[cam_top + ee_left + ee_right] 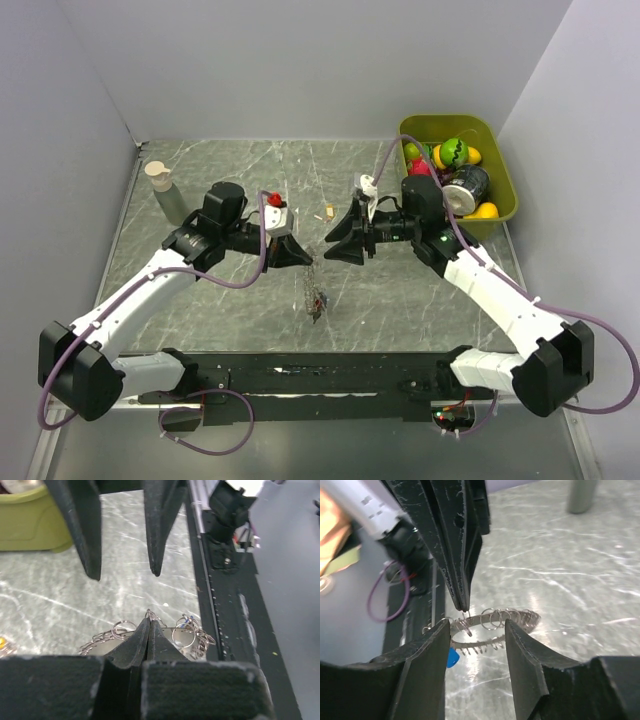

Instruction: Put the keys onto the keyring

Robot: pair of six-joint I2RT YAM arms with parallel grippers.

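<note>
The keyring [495, 617], a thin metal band fringed with small silvery split rings, hangs edge-on below my left gripper [306, 258]. That gripper is shut on one of its small rings [149, 615]. A blue key head [451, 657] dangles from the ring's near side. My right gripper [475, 630] stands open, facing the left one, its fingers [432, 652] stopping short of the ring and apart from it. In the left wrist view the ring [183, 636] shows just past the shut jaws. A tan key [328, 211] lies loose on the table behind both grippers.
An olive bin [505, 195] full of toy fruit and a can stands at the back right. A grey bottle [162, 188] stands at the back left. The black base rail [330, 375] runs along the near edge. White walls close in the table.
</note>
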